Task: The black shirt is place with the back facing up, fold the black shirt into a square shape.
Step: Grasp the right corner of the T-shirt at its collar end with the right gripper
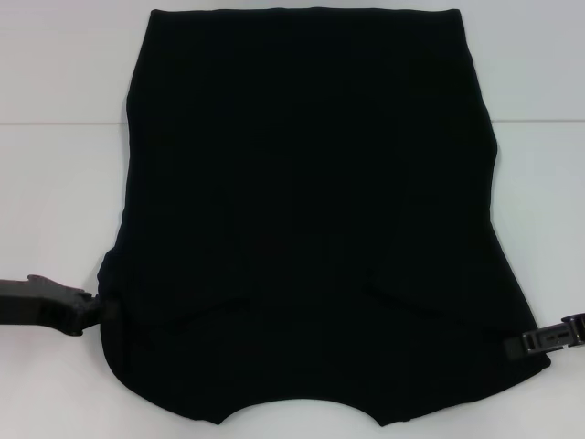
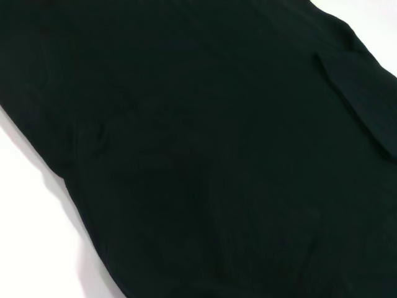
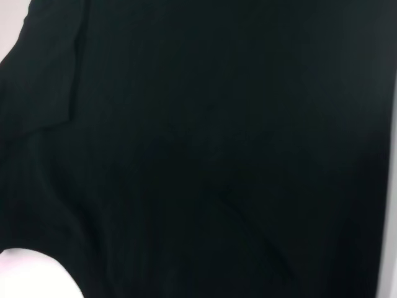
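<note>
The black shirt [image 1: 311, 210] lies flat across the middle of the head view, filling most of the frame from the top edge to the bottom, where its curved neckline sits nearest the robot. Both sleeves look already turned inward: faint diagonal edges of folded cloth show in the lower part of the frame, and the sides run nearly straight. So I judge the sleeve folds done, leaving a long rectangle; what remains is bringing one end over the other to shorten it into a square.

The left gripper [image 1: 96, 311] is at the shirt's lower left edge and the right gripper [image 1: 535, 340] at its lower right edge, each touching or just beside the cloth. Whether the jaws of either are wide, narrow or pinching cloth, I cannot tell.

Around the shirt is only the white worktop [image 1: 64, 183]; nothing stands in the way.
</note>
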`<state>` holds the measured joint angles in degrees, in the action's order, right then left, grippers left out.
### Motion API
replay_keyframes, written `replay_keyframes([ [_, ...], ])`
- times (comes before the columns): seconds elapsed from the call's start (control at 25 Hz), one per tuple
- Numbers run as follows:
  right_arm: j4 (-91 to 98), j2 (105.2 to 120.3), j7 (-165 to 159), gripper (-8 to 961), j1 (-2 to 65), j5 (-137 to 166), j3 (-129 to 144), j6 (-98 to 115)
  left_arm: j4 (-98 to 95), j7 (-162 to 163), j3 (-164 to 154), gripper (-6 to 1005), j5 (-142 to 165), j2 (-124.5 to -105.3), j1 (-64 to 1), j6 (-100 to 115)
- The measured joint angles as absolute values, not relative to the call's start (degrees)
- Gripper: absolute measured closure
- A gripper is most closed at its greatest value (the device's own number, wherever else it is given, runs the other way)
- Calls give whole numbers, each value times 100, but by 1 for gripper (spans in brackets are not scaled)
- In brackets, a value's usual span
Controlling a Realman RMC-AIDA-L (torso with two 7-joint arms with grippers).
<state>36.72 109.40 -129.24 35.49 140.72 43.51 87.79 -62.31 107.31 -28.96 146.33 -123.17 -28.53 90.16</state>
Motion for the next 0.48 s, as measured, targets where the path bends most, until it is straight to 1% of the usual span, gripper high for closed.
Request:
replay_keyframes([
  [0.48,3702,11055,-12870,19,3725,14141,4352,9017,-6225,10731,-2890,968,14630,-12313,-2856,8961],
])
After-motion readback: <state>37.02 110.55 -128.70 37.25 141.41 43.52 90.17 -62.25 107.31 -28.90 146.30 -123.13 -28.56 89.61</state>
